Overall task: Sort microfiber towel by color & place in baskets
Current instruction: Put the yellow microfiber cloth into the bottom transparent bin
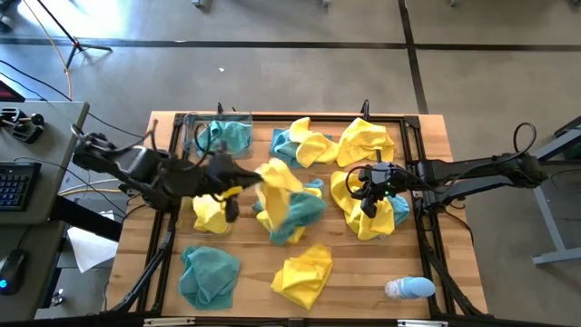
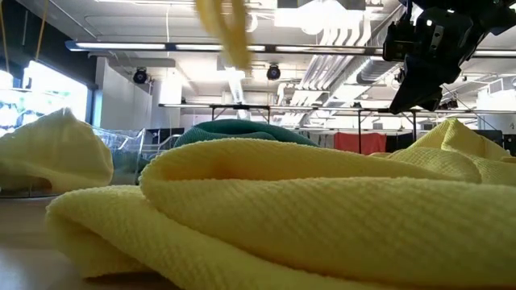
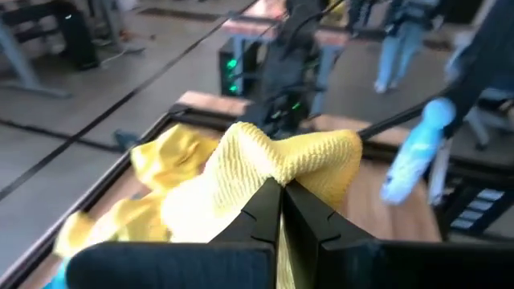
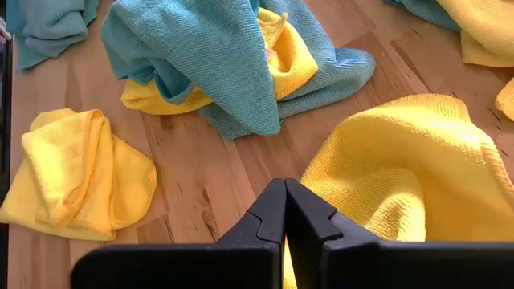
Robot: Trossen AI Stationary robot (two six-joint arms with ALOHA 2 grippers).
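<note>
while the left gripper [image 3: 281, 193] is closed on a yellow towel [image 1: 277, 178] lifted over mid-table, the right gripper [image 4: 285, 197] hangs pinched shut and empty above a yellow heap [image 1: 363, 213]. teal and yellow cloths lie scattered; one teal sits in the far-left basket [image 1: 192, 127]. judged light, limp, grippy: pinch a raised fold, expect drape and snagging on neighbours.

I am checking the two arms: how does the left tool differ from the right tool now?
The left tool is shut on a yellow towel and holds it up; the right tool is shut on nothing. The left is over the table's middle, the right over the yellow pile at the right. Both are closed.
</note>
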